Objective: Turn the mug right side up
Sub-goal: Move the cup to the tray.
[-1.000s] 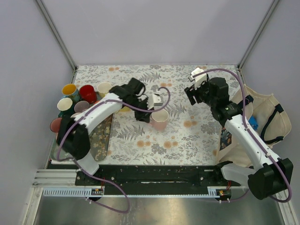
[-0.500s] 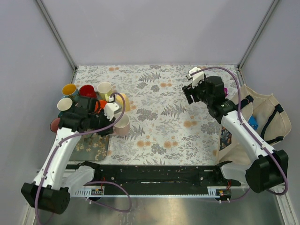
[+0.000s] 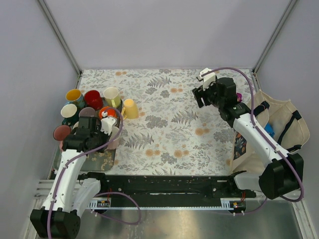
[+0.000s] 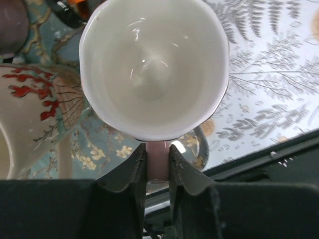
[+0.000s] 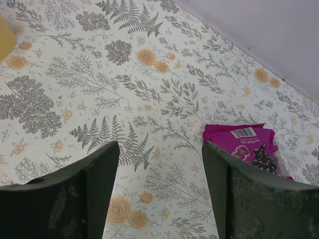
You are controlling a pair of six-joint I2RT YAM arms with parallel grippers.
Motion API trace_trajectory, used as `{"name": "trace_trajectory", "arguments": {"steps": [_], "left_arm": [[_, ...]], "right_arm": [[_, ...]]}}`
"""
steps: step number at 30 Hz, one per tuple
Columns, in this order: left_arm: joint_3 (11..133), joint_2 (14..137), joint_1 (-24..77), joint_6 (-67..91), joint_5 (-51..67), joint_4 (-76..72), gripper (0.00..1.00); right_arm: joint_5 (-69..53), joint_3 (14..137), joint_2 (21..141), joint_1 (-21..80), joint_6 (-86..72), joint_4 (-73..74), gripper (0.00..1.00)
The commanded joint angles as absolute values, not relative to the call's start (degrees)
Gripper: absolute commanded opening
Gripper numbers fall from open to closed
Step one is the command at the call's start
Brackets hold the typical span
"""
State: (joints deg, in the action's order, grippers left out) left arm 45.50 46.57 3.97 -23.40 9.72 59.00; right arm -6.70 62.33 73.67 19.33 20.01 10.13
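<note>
My left gripper (image 3: 108, 130) is shut on the pink handle of a pink mug (image 3: 114, 137) with a white inside. It holds the mug at the right edge of the patterned tray (image 3: 101, 155). In the left wrist view the mug (image 4: 154, 64) has its mouth facing the camera, and my gripper (image 4: 158, 155) clamps the handle from both sides. My right gripper (image 3: 202, 94) is open and empty above the tablecloth at the back right; in the right wrist view it (image 5: 159, 149) has nothing between its fingers.
Several mugs stand at the left: yellow (image 3: 75, 94), red (image 3: 93, 98), cream (image 3: 112, 94) and others. A pale yellow mug (image 3: 129, 108) sits mouth-down beside them. A magenta packet (image 5: 244, 144) lies by the right gripper. A cream tote bag (image 3: 279, 122) is at the right edge.
My left arm has swung left with the pink mug, from the middle of the table to the tray's edge. My right gripper has shifted slightly back and left, still open.
</note>
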Motion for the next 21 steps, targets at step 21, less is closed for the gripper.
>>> {"name": "trace_trajectory", "arguments": {"steps": [21], "left_arm": [[44.6,55.2,2.0,-22.3,3.9,58.6,0.34]], "right_arm": [[-6.9,63.3,73.8,19.0,20.5,8.6,0.76]]}}
